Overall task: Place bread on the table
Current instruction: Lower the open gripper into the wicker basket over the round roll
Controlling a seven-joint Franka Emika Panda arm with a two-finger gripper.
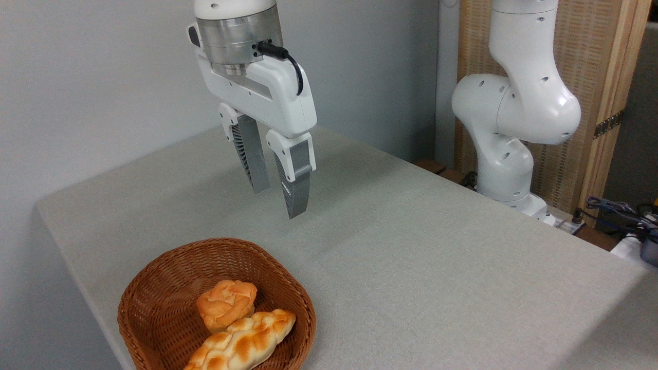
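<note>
Above the worktop [411,231], your pincer [277,198] hung in free air with its two fingers pointing down and fully parted, gripping nothing. It stood well clear of the basket [154,293], behind and a little to the right of it as pictured; no contact with any item had been made.

The bun [226,304] sat inside the basket, near its middle, knotted top upward. It touched the long braided loaf [241,343], which lay across the basket's front with one end resting against the rim. Because the loaf pressed against the bun's front side, a finger lowered on that side would probably have fouled the loaf; the rear and left sides of the bun looked freer.

The finger gap was already at its widest, so you would have needed no further opening before descent.

The worktop to the right of the basket lay bare, offering a suitable set-down area. The task's lift had not yet begun.
</note>
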